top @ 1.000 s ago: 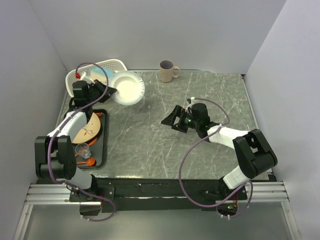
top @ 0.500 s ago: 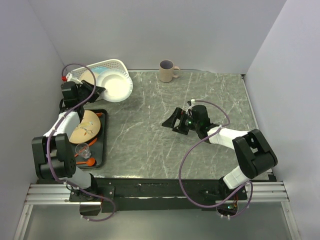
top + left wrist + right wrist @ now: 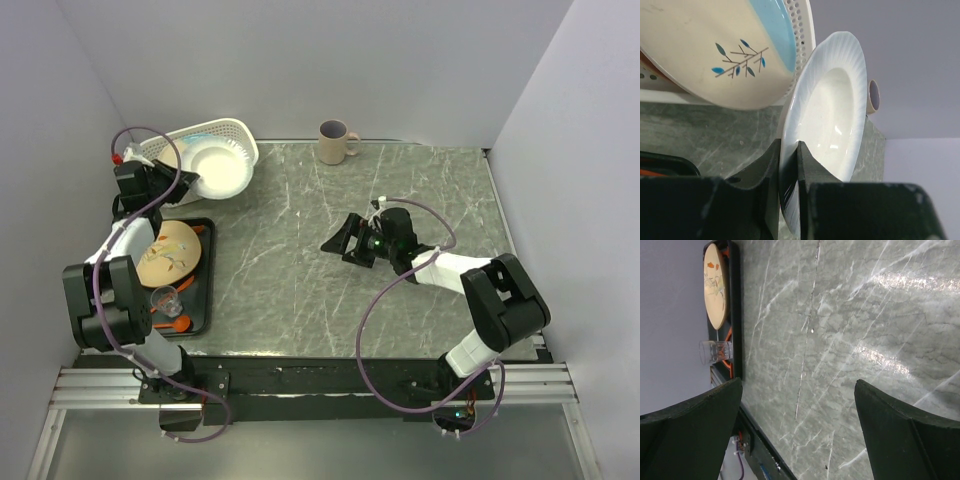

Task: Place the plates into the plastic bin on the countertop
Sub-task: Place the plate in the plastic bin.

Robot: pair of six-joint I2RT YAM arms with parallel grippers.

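Three plates show. The left tool (image 3: 788, 151) is clamped on the rim of one, a pale white plate (image 3: 220, 170) with a ribbed edge, one finger on each face. It holds the plate tilted over the near right side of the single white perforated bin (image 3: 238, 130), which sits at the far left corner of the counter (image 3: 420, 190). Whether the plate rests on the bin's rim cannot be told. A second plate, cream with a blue band and a twig with blue leaves (image 3: 715, 45), leans inside the bin against its perforated wall, just beside the held one. The third, a tan plate (image 3: 166, 253) with a twig drawing, lies on the one black tray (image 3: 207, 292) along the counter's left edge, with one clear glass (image 3: 165, 298) next to it on the near side. One beige mug (image 3: 335, 142) stands at the far edge, well apart from the bin. The right tool (image 3: 345, 238) hangs over the middle of the counter, its jaws wide apart and holding nothing.
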